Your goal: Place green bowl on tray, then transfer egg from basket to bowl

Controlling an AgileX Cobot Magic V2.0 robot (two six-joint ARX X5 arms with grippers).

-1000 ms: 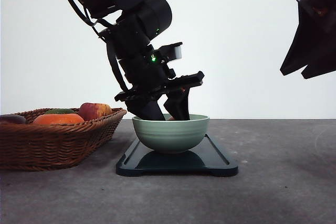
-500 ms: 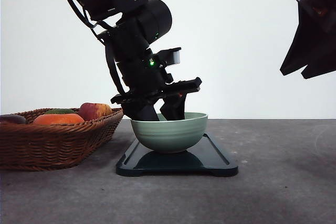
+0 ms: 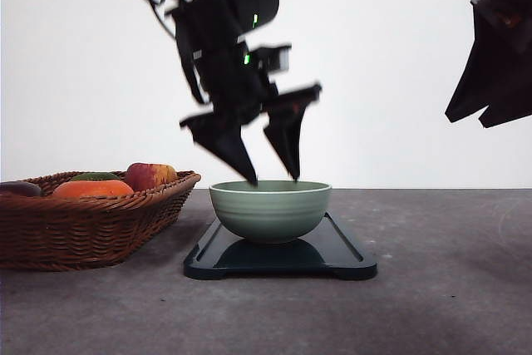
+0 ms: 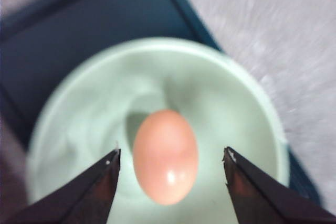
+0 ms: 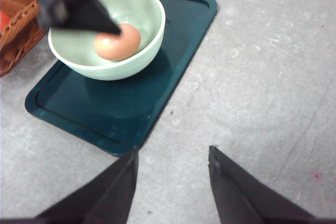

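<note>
Left gripper (image 3: 273, 179): arm slanted down from upper left, wrist tilted, jaws spread wide and empty, fingertips (image 3: 252, 179) poised just above the rim of the green bowl (image 3: 270, 210), not touching it. Egg (image 4: 165, 156): lay at the bottom of the green bowl, directly below and between the parted left jaws, clear of both; seen also from the right wrist (image 5: 117, 41). Green bowl: stood upright on the tray (image 3: 341, 256), toward its end nearer the basket. Basket (image 3: 87, 226): sat on the table (image 3: 449, 288) to the outer side of the left jaws, well apart from them, holding an apple (image 3: 150, 175) and an orange fruit (image 3: 91, 189). Right gripper (image 5: 172, 156): raised high and off to the right, jaws apart and empty, pointed down at bare table beside the tray's edge.
</note>
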